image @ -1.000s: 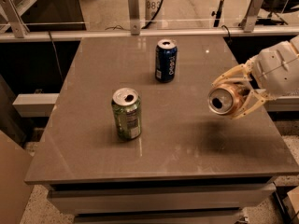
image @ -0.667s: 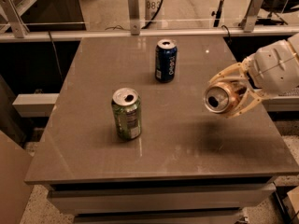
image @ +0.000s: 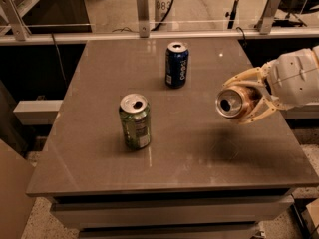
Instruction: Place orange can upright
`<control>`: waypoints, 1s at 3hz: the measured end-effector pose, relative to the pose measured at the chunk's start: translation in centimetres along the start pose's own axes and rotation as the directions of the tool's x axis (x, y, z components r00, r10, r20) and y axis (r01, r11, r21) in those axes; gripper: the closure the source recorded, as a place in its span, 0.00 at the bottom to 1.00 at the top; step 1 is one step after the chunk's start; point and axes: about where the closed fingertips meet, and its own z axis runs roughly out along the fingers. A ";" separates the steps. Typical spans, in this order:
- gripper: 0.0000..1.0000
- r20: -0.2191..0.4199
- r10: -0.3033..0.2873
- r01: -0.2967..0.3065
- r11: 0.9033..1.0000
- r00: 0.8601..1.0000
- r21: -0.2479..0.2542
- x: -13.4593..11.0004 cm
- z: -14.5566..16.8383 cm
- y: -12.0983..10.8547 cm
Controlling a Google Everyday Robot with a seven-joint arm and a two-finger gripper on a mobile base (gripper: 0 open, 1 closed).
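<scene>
The gripper (image: 237, 103) hangs over the right side of the surface (image: 199, 156), jaws clamped on the orange can (image: 230, 103), which is held sideways in the air. A green can (image: 135, 121) and a dark blue can (image: 177, 64) stand upright well to its left. The orange can's far end is hidden inside the gripper.

1. Dim, warm-toned indoor light, seemingly from overhead.
2. Broad soft shadow on the grey table (image: 99, 83) beneath the gripper (image: 238, 102), raised at the right edge and clasped round the orange can (image: 229, 103).
3. Pale glare at the far end; faint reflection streak below the green can (image: 134, 123).
4. Bright highlights on both can tops.
</scene>
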 end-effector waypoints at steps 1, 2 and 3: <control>1.00 0.056 0.054 -0.058 0.995 0.997 0.081 0.6 -0.2 -0.1; 1.00 0.094 0.073 -0.087 0.986 0.993 0.143 0.9 -0.5 -0.4; 1.00 0.131 0.084 -0.108 0.977 0.988 0.185 1.3 -0.6 -0.7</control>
